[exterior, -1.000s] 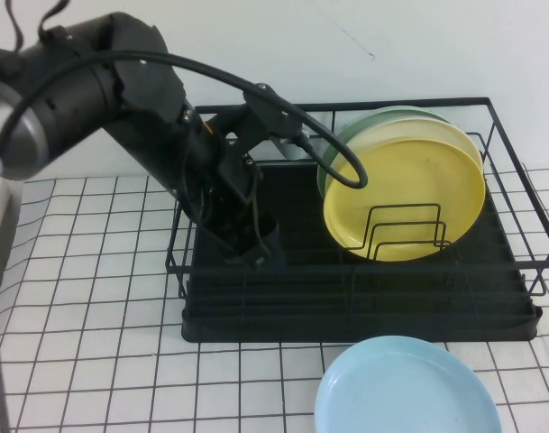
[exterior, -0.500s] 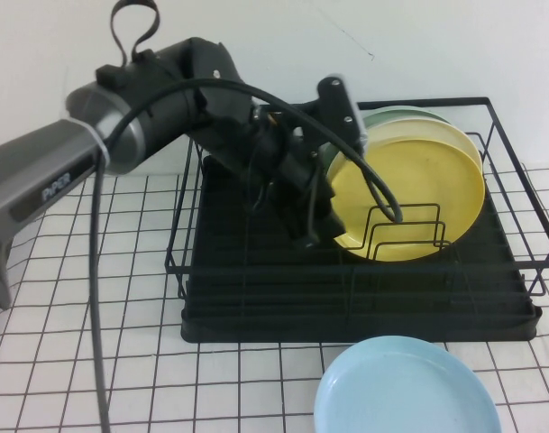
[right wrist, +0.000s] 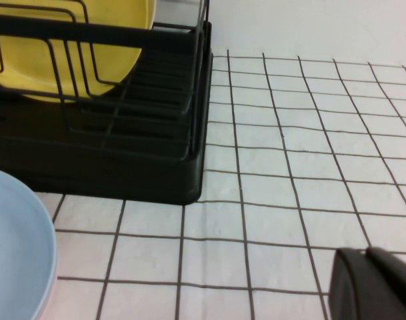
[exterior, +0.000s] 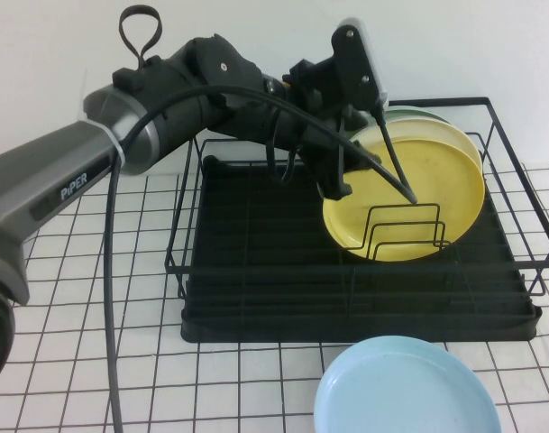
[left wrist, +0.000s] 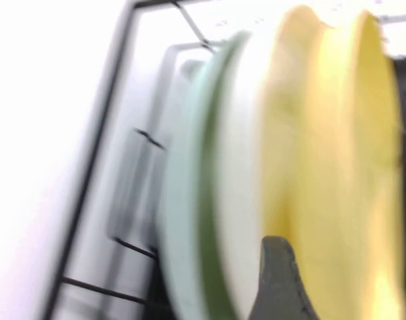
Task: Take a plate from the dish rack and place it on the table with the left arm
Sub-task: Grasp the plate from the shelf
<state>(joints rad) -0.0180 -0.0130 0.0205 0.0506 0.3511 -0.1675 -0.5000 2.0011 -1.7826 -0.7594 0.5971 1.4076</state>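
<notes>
Now left gripper [exterior: 339,185] over dish rack [exterior: 256,298], at left edge of yellow plate [exterior: 418,203]; finger state unclear. Plate upright in rack dividers, frontmost of stack. Right gripper [right wrist: 376,283] low over table [right wrist: 289,167] beside rack; fingers' state unclear.

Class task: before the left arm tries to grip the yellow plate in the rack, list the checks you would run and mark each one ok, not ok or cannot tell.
1. Left gripper at the yellow plate's left rim: ok.
2. Rim seated between the fingers: cannot tell.
3. Plate upright in the dish rack, in front of the cream plate: ok.
4. Bare table left of the rack for set-down: ok.
5. Light blue plate lies in front of the rack, apart from that spot: ok.
6. Right gripper low over the table, off to the side: ok.
</notes>
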